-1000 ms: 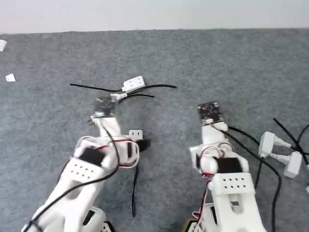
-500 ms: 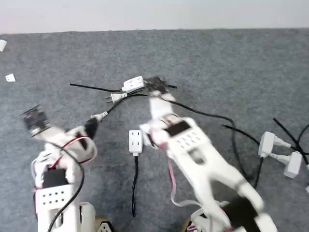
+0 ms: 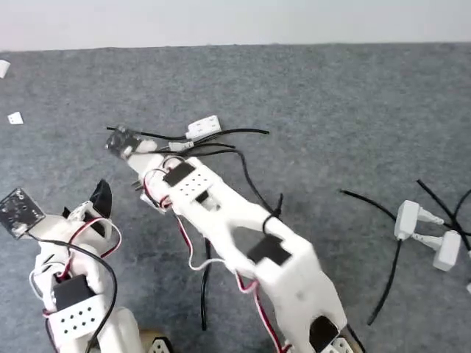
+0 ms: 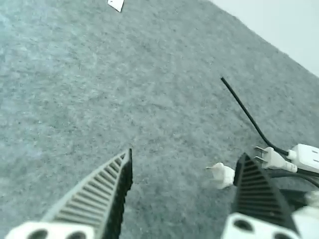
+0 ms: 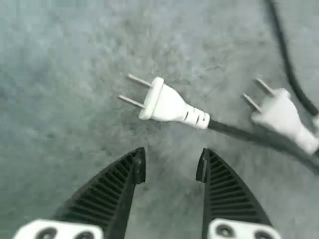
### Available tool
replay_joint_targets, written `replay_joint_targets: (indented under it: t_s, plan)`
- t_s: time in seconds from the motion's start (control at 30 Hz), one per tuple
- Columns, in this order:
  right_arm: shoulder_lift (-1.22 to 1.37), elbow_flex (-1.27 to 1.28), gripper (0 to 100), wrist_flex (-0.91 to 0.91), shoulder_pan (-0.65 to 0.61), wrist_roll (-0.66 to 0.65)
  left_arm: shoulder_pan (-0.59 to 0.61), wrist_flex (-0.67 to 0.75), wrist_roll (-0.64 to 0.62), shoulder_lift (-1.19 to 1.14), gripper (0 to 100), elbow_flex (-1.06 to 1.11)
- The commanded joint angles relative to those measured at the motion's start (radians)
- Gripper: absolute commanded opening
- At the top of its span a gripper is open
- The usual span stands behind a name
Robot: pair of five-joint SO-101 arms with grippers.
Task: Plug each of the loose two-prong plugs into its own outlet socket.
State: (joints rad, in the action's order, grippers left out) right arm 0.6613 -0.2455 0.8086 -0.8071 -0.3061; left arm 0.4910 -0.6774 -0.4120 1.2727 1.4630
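Two white adapters (image 3: pixel 408 218) lie at the right edge of the grey carpet (image 3: pixel 331 95) and paper scraps (image 3: pixel 15 118) at the far left, while black cords (image 3: pixel 235 132) cross the middle and the right arm (image 3: pixel 243 235) sprawls diagonally over them (covering where a small outlet socket showed half a second ago). Since then that arm has swung left from the white outlet block (image 3: pixel 204 127), and the left arm (image 3: pixel 73 316) has drawn back toward the near-left corner. The right hand (image 5: pixel 170 167) hangs spread just short of a loose two-prong plug (image 5: pixel 167 104), with a second plug (image 5: pixel 284 117) beside it, and the left hand (image 4: pixel 184 172) is spread too, near them.
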Motion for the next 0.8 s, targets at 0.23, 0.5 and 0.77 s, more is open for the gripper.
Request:
replay_joint_targets:
  t_s: [0.23,0.5,0.77]
  plan:
    - [0.196,-0.463,16.9,0.110,0.073,0.005,0.002,0.031,0.008,0.029,31,-0.001]
    - [0.297,-0.689,16.9,0.211,0.099,0.486,0.002,0.031,0.008,0.029,31,0.001]
    - [0.398,-0.842,17.3,0.309,0.027,0.971,0.002,0.031,0.009,0.028,31,0.001]
